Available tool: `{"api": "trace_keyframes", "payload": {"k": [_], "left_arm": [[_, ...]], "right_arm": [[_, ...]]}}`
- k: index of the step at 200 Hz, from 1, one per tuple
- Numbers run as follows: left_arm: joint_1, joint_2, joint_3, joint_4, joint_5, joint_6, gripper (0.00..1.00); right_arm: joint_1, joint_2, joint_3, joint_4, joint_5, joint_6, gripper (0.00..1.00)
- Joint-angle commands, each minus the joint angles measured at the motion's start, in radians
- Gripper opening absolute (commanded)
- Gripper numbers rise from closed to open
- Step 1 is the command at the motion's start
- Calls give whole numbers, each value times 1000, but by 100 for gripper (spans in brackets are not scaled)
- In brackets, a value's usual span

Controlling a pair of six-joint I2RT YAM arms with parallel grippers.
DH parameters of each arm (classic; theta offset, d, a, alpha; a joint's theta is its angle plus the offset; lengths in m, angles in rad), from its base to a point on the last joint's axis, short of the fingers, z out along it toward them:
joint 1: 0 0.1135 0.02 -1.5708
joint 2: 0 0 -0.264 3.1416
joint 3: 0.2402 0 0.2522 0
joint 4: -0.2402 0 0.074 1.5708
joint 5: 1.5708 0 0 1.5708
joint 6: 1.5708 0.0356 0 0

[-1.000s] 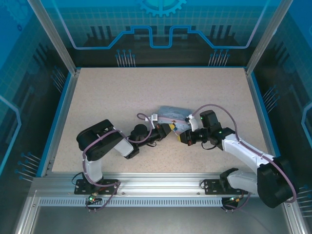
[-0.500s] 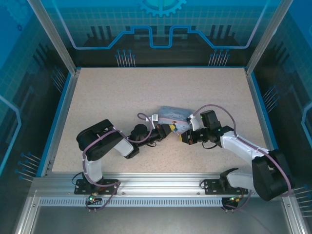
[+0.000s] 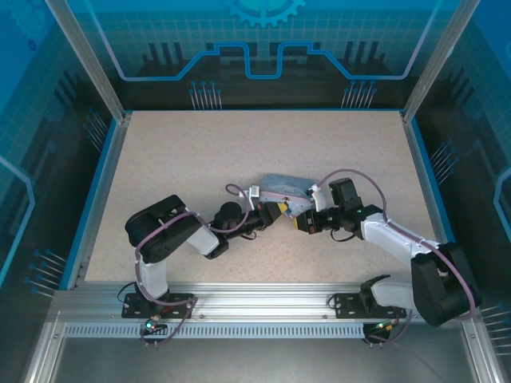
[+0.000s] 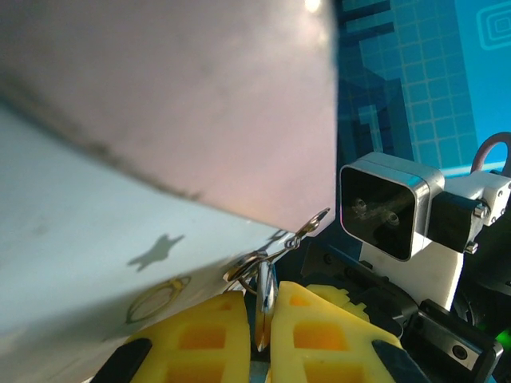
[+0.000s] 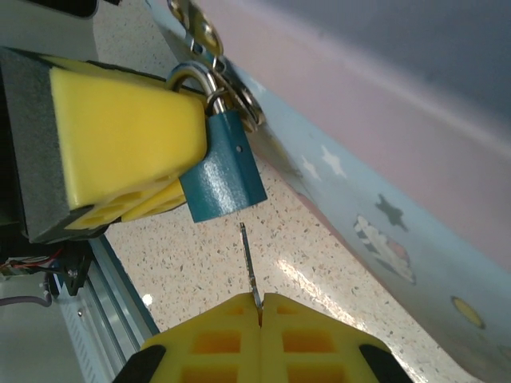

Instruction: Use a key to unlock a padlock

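The teal padlock (image 5: 223,171) hangs by its metal shackle from the hasp of the pale blue tin (image 5: 383,207). My left gripper (image 4: 263,319) is shut on the padlock's shackle (image 4: 266,291), and its yellow fingers (image 5: 120,136) lie against the lock's left side. My right gripper (image 5: 259,307) is shut on the key (image 5: 248,267), a thin blade pointing up at the padlock's underside with a small gap between them. In the top view, both grippers meet at the tin's near edge, left gripper (image 3: 275,212) and right gripper (image 3: 299,224).
The tin (image 3: 281,186) lies mid-table, its cartoon-printed wall close above both grippers. A speckled tabletop (image 3: 200,152) stretches behind it, bounded by a blue rim and an aluminium frame. The right wrist camera housing (image 4: 387,207) sits just beyond the left fingers.
The right arm has shifted slightly, drawing its forearm and gripper a little closer to the padlock. The left arm holds still.
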State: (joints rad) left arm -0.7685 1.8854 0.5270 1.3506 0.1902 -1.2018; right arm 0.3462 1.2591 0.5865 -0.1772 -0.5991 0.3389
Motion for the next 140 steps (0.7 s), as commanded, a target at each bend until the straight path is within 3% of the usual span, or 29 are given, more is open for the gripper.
{"api": "trace_keyframes", "payload": {"k": [1,140], "left_arm": [[3,-14,27,48,26,22,0],[1,-17,33,48,40,25,0]], "right_arm": [[-12,17,35,22,-33,9,0],[-54,39,-3,200,-105,110,0]]}}
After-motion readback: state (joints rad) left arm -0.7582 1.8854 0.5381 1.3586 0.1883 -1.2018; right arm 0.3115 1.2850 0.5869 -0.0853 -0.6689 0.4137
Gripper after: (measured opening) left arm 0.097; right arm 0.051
